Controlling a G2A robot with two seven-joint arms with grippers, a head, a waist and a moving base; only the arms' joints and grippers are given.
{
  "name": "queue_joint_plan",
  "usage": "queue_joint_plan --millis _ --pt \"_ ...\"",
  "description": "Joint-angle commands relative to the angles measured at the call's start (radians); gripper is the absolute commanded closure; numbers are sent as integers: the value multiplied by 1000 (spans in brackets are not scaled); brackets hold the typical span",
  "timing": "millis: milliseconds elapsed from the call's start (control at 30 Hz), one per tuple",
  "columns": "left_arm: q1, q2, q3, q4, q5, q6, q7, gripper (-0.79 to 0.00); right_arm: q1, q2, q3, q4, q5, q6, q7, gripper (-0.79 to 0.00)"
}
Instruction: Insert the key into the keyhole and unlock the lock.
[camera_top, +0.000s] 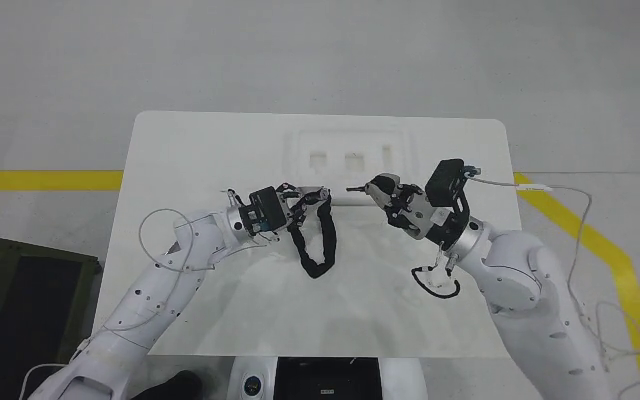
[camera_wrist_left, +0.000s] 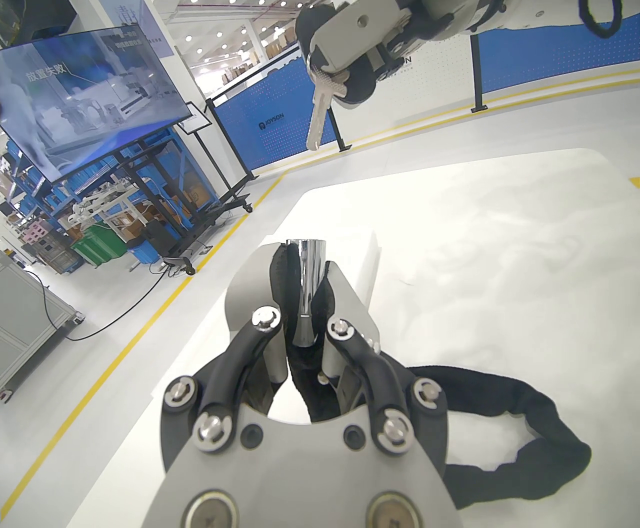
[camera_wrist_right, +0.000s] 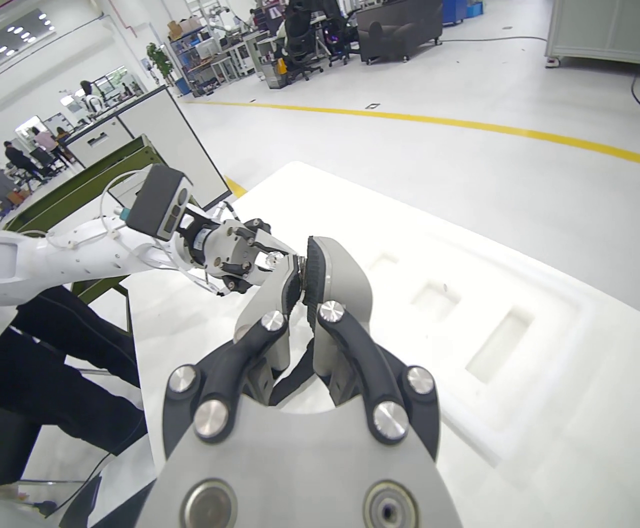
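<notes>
My left gripper (camera_top: 297, 203) is shut on the lock (camera_wrist_left: 306, 280), a chrome cylinder with its end facing outward. The lock's black fabric-covered chain (camera_top: 322, 245) hangs down in a loop onto the white table (camera_top: 200, 150). My right gripper (camera_top: 372, 187) is shut on the silver key (camera_wrist_left: 318, 117), held above the table with its blade towards the lock. In the top view a short gap separates the key tip (camera_top: 352, 188) from the lock. In the right wrist view the key is mostly hidden between my fingers (camera_wrist_right: 285, 295), and the left gripper (camera_wrist_right: 270, 257) faces it closely.
A white foam tray (camera_top: 350, 155) with three shallow recesses lies at the table's back, just behind both grippers. A black cable loop (camera_top: 437, 283) hangs by the right forearm. The table's front half is bare.
</notes>
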Motion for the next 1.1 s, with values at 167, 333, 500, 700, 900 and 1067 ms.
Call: queue_joint_plan --millis 167,333,500,700,900,1067 --pt "-9 -11 29 -3 19 24 -23 0 6 -3 -31 -1 -24 -36 -24 0" --pt "-14 -18 44 -8 33 55 -24 0 26 -5 -56 8 -16 -36 10 0" --pt "-13 -23 47 -5 37 79 -26 0 29 -3 -50 13 -23 -20 43 0" --pt "-6 -26 48 -8 47 84 -27 0 31 -1 -40 11 -26 -17 58 0" --pt "-2 -27 47 -14 65 88 -26 0 39 0 -44 18 -45 -14 71 0" --pt "0 -29 46 -14 68 87 -24 0 40 1 -42 23 -53 -12 70 0"
